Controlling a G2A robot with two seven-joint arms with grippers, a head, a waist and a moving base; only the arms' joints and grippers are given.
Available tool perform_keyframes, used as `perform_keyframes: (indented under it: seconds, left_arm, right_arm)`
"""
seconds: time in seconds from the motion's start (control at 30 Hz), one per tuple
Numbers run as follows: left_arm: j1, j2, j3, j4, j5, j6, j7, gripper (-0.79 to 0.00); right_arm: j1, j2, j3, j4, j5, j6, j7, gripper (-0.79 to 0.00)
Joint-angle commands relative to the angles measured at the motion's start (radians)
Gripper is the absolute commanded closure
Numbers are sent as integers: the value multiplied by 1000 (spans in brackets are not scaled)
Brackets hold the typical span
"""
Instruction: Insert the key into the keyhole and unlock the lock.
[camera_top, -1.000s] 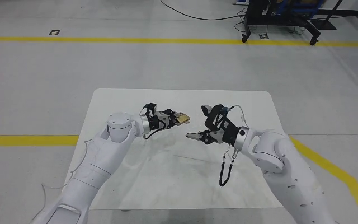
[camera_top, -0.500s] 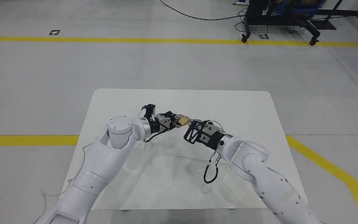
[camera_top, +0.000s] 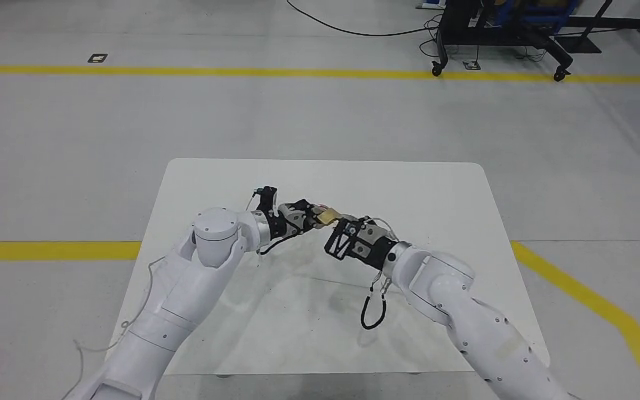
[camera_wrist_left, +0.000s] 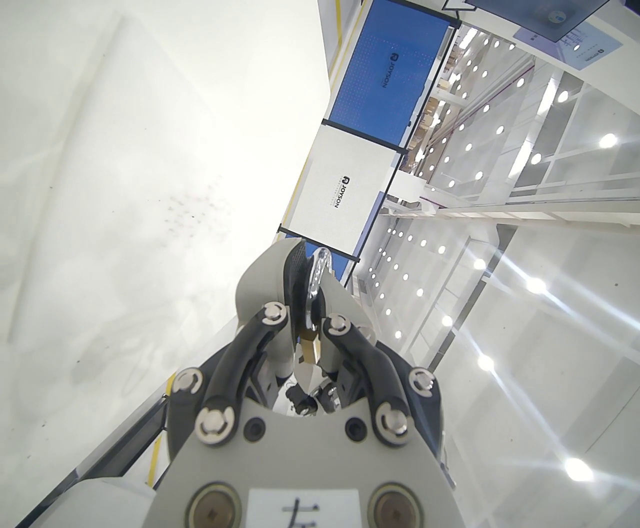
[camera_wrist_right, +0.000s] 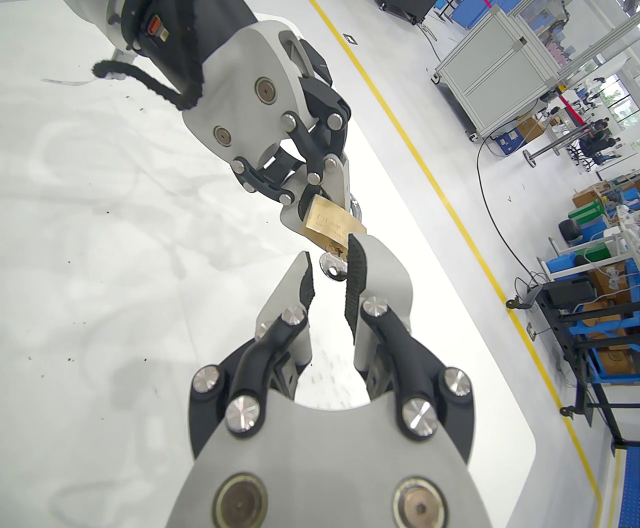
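My left gripper (camera_top: 314, 214) is shut on a brass padlock (camera_top: 326, 214) and holds it above the middle of the white table (camera_top: 250, 330). In the right wrist view the padlock (camera_wrist_right: 332, 225) hangs from the left gripper (camera_wrist_right: 320, 200) by its shackle end, keyhole end toward me. A small silver key (camera_wrist_right: 334, 265) sticks out of that end. My right gripper (camera_wrist_right: 330, 272) is open, its fingers on either side of the key's head with a gap on one side. The left wrist view shows the steel shackle (camera_wrist_left: 317, 280) between the fingers.
A black cable loop (camera_top: 375, 305) hangs from the right forearm over the table. The table's far edge (camera_top: 320, 162) meets grey floor with yellow lines (camera_top: 200, 70). A black wheeled frame (camera_top: 500, 35) stands far back right.
The right gripper swung left from open space up to the padlock's keyhole end and now brackets the key. The left gripper with the padlock stayed nearly still.
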Motion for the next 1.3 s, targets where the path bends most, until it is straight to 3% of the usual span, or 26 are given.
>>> perform_keyframes:
  seconds: [0.0,0.3,0.5,0.83,1.27]
  left_arm:
    - [0,0,0,-1,2,0,-1,0]
    - [5,-1,0,-11,16,-9,5,0]
    - [14,0,3,-32,51,-24,27,0]
    - [40,2,0,-74,108,-48,69,0]
    - [55,2,-11,-92,129,-64,76,0]
  right_arm:
    - [1,-2,1,5,13,3,-2,0]
    - [0,-7,28,37,145,-9,-21,0]
    - [-4,-14,87,93,427,-3,-47,0]
    - [7,-11,172,222,855,-123,-10,0]
    - [28,-9,173,271,964,-146,24,0]
